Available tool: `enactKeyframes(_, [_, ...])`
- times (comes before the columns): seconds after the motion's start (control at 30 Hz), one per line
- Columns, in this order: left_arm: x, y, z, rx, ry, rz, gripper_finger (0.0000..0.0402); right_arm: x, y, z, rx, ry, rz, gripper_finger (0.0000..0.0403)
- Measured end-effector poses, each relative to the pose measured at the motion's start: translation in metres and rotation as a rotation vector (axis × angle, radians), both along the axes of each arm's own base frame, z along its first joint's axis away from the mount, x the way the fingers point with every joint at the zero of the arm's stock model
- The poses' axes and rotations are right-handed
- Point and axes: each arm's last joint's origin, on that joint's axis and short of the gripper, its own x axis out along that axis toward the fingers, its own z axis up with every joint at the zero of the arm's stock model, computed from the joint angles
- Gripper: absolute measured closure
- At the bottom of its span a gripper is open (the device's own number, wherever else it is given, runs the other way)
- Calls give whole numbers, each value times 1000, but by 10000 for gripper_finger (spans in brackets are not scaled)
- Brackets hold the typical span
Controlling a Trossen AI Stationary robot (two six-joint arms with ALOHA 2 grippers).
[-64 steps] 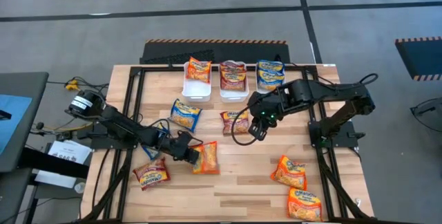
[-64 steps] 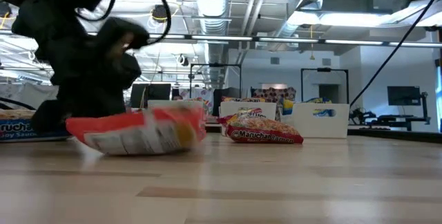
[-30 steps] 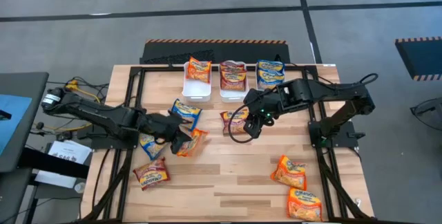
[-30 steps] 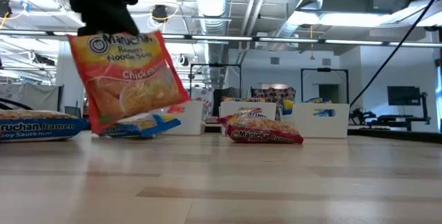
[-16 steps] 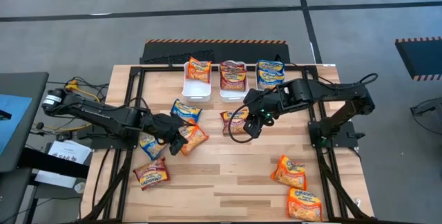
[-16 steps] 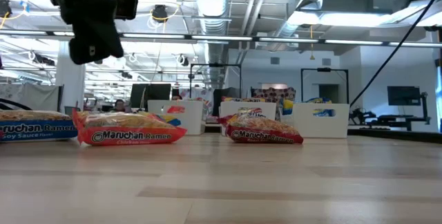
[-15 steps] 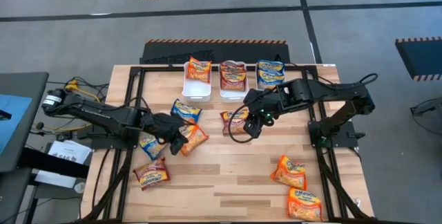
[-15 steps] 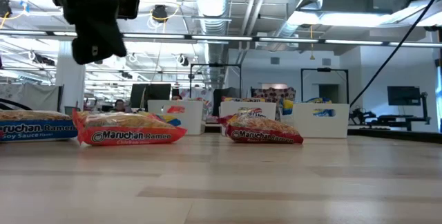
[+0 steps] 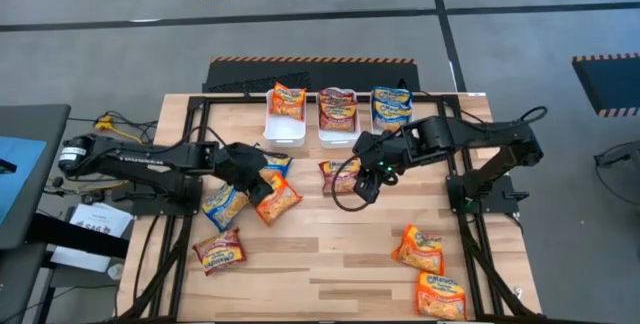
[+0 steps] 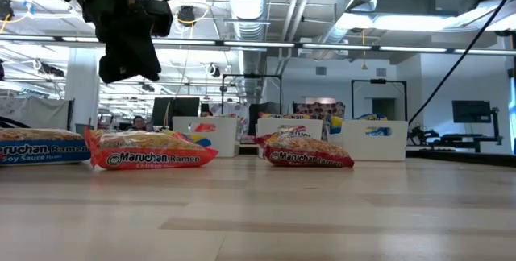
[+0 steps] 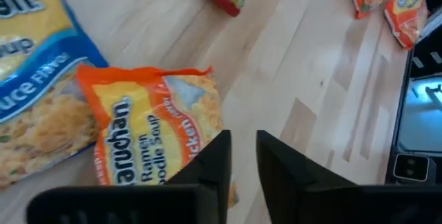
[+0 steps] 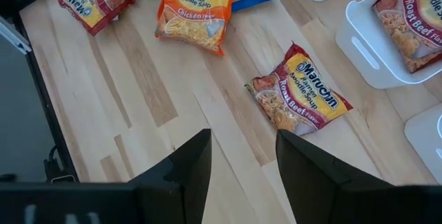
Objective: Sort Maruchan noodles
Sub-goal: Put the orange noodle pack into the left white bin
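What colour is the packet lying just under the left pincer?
Orange with yellow print, the chicken packet; clearest in the left wrist view.

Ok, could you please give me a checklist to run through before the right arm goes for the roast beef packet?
1. Right gripper open and empty: ok.
2. Roast beef packet lies flat, nothing overlapping it: ok.
3. Right gripper centred over that packet: not ok, the packet lies ahead of it.
4. Left gripper holds nothing, hanging above the orange chicken packet: ok.
5. Room in the middle bin: cannot tell, it already holds a packet.
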Motion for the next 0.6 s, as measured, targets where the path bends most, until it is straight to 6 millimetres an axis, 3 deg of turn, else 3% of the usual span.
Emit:
enactKeyframes(0.23, [-13,20,-13,16,182,111,282,0,2,0,-1,0,9,216])
enactKeyframes(0.37, [-22,30,-24,-55,319,124,277,0,2,0,-20,3,37,216])
enactKeyframes(0.6, [-19,37,-29,-115,327,90,280,0,2,0,-24,3,44,216])
